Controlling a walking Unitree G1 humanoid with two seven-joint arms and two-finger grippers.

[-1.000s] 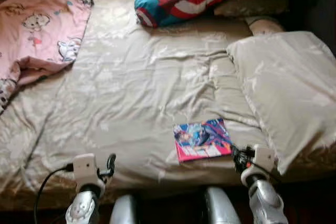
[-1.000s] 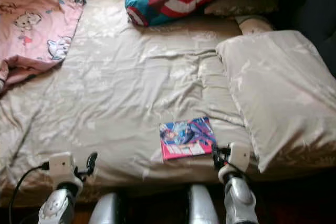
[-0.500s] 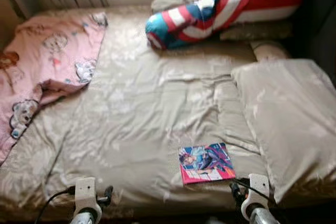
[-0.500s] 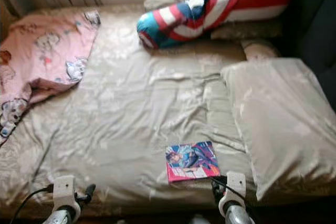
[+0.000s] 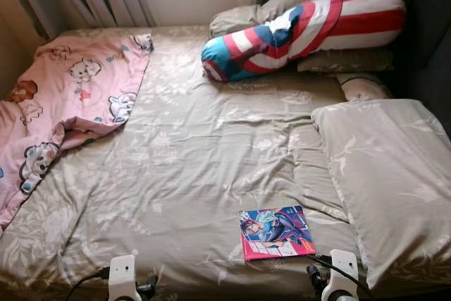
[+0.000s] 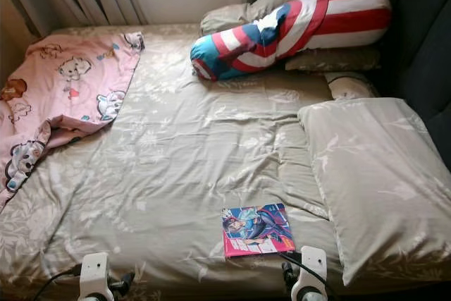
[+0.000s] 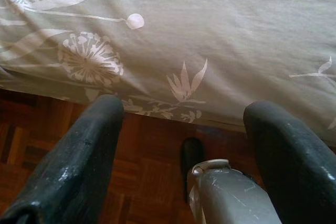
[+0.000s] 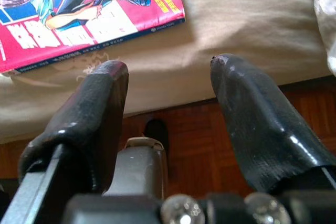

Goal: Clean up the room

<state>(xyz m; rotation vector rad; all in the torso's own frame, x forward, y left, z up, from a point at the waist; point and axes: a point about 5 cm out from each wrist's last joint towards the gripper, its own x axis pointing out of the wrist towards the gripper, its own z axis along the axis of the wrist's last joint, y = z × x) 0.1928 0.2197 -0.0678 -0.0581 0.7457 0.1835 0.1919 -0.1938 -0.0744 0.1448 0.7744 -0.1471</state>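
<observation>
Item: comic book (image 5: 276, 232), glossy pink-and-blue cover, lay flat on the olive floral bedsheet (image 5: 197, 167) near the foot edge of the bed. It sat just ahead of the right gripper (image 8: 170, 85) and a little toward the robot's left of it, not touching either finger. Judged to be the thing in hand for the tidy-up: a loose object out of place on the bed.

Right gripper: fingers spread wide, nothing between them, hung at the mattress edge with the wooden floor (image 8: 199, 145) below. Left gripper (image 7: 184, 124): likewise parted and empty, low at the bed edge, well away from the book.

Other holdings, beyond the right gripper: grey pillow (image 5: 391, 181) to its outer side and ahead; striped red-white-blue bolster (image 5: 303, 26) far ahead at the head of the bed; pink cartoon blanket (image 5: 63, 103) far across, rumpled over the left side.

Handling note (a judgement): the book was thin and flat, so a plain top grasp would likely slip. Better to bring the right gripper forward and slightly inward, slide one finger under the near edge where the soft sheet gives, and pinch cover and pages together. Risk: catching a fold of sheet with it, or pushing the book away.
</observation>
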